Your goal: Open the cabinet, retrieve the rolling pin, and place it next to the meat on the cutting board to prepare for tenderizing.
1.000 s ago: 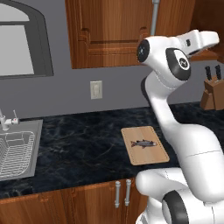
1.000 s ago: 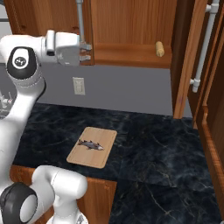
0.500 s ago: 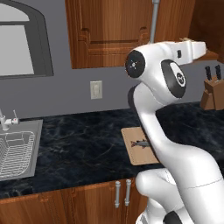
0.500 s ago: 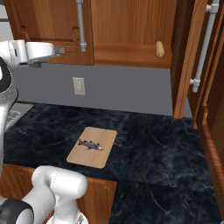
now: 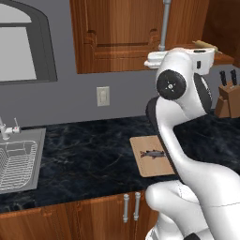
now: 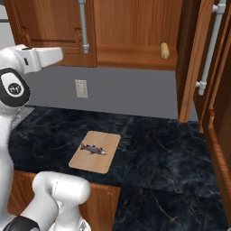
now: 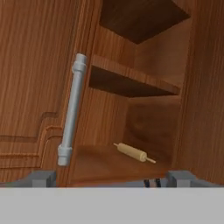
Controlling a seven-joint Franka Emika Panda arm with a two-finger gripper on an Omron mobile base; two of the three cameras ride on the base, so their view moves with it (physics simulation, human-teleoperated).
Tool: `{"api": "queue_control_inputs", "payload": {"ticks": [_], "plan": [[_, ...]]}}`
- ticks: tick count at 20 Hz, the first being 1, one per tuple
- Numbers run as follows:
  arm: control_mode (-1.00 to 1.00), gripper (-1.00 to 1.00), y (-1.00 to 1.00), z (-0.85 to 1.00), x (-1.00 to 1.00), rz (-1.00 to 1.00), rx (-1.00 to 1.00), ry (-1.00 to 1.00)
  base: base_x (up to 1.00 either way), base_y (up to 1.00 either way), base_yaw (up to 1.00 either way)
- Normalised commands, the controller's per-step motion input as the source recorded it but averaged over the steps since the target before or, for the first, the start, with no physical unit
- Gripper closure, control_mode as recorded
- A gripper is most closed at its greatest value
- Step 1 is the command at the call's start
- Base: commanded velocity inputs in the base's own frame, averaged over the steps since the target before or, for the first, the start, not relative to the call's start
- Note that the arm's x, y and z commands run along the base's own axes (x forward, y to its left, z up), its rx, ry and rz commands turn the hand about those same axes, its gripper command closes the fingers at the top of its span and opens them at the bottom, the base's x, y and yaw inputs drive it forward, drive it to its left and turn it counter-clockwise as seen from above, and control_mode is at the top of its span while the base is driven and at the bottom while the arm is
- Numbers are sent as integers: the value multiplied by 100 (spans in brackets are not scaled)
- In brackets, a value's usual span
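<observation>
One door of the cabinet (image 6: 135,31) is swung wide open at the right side of the right base view, and you can see its long grey handle (image 6: 210,45) there. The other door (image 5: 122,33) is shut. In the hand view its grey bar handle (image 7: 72,109) runs up the left middle of the frame, just beside the open part.

Look for the rolling pin (image 7: 132,152) in the lower middle of the hand view. It lies on the bottom shelf, a bit slanted, with nothing touching it. In the right base view you see its round end (image 6: 164,50) near the top, right of the middle. In the left base view it peeks out at the upper right (image 5: 204,44), above the white arm.

The gripper (image 7: 109,177) has its fingers spread wide apart, one grey tip (image 7: 41,178) at the lower left of the hand view and one at the lower right. They hold nothing (the shelf shows between them). The rolling pin is well apart from them, deeper in the cabinet.

Down on the dark counter (image 6: 158,149) you can see the cutting board (image 6: 88,160) lying flat in the lower left of the right base view. The meat (image 6: 93,149) rests on top of it, near the middle. A sink (image 5: 18,159) sits at the left edge of the left base view, and a knife block (image 5: 227,96) stands at the right edge.
</observation>
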Motion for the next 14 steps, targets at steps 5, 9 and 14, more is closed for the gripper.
{"api": "queue_control_inputs", "payload": {"ticks": [5,9,14], "plan": [[-100,-100,8,-18,30,23,0,-20,0,0,0],[-100,-100,5,-19,47,18,2,-11,0,0,0],[-100,-100,0,-1,65,15,5,-4,0,0,0]]}}
